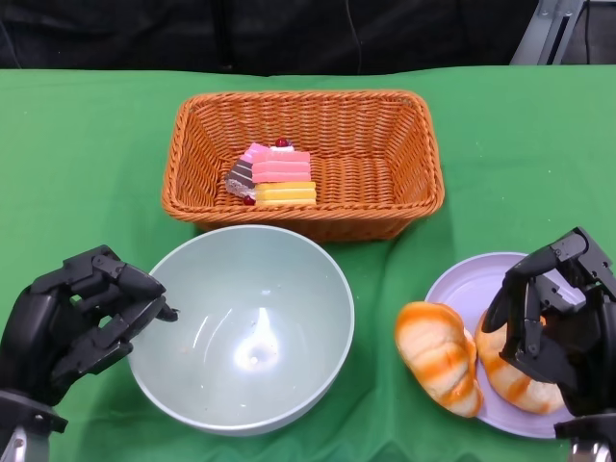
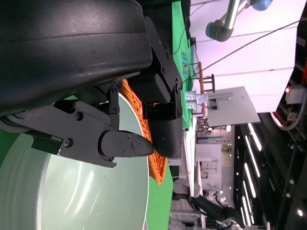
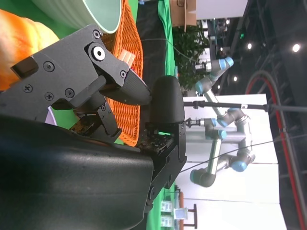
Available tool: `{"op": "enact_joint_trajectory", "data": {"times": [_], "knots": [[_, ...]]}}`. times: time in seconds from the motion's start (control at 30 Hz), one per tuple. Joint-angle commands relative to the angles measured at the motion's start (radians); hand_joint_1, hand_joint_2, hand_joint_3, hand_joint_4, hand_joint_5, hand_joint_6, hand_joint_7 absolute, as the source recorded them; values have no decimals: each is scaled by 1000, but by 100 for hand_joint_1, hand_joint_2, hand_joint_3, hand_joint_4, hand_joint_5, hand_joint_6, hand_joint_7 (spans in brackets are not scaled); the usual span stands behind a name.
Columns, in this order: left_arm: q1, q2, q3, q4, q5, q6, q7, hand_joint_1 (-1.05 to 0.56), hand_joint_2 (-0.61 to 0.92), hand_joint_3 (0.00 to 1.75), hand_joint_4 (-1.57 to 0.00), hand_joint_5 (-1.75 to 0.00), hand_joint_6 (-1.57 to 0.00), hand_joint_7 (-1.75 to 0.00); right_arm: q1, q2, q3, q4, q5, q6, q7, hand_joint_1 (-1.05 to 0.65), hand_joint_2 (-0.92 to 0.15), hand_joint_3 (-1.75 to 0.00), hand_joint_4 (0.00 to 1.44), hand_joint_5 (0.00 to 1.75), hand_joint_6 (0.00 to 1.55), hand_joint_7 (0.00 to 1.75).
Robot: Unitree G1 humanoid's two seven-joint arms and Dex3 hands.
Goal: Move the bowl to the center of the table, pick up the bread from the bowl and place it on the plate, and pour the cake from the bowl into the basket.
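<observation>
Sitting far and centre: basket (image 1: pixel 385 154) holding cake (image 1: pixel 279 175), no readable writing anywhere. Resting near centre: bowl (image 1: pixel 242 327), bare inside. Lying near right: plate (image 1: pixel 460 286) bearing two breads (image 1: pixel 439 356), one half hidden. Hovering shut beside bowl: left hand (image 1: pixel 82 322). Hovering shut over bread: right hand (image 1: pixel 553 313).

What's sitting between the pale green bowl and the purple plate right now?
In the head view, one orange-striped bread roll lies between the pale green bowl and the purple plate, overlapping its edge.
</observation>
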Motion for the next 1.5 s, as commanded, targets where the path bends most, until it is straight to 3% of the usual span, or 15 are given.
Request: {"op": "enact_joint_trajectory", "data": {"times": [0.03,0.57,0.7,0.87,0.97,1.17,1.5], "knots": [[10,-17,14,27,50,-16,-10,-10,92,38,-76,-146,-87,-109,24,-25,6,-49,18,21,22,-16,-59,-119,84,175,54,174],[32,-68,57,-69,57,26,-49,-10,89,45,-78,-158,-90,-122,76,-54,38,-150,30,133,80,-12,-56,-125,79,175,57,167],[47,-82,74,-122,31,64,-53,-13,80,62,-78,-158,-89,-123,75,-47,37,-131,42,129,104,-10,-56,-124,78,175,57,167],[61,-88,91,-181,16,89,-56,-15,77,65,-76,-161,-87,-124,72,-46,34,-115,50,129,124,-10,-57,-124,78,175,57,167],[66,-94,107,-212,18,93,-40,-16,78,61,-75,-164,-84,-129,69,-46,33,-112,60,140,132,-10,-56,-124,77,175,57,168],[75,-102,125,-295,-33,165,-63,-16,91,33,-74,-164,-83,-130,58,-46,30,-96,51,128,130,-12,-56,-123,78,175,56,170],[66,-107,139,-295,-47,206,-95,-15,92,32,-75,-164,-86,-127,48,-49,29,-80,44,120,135,-12,-58,-122,78,175,55,171]]}}
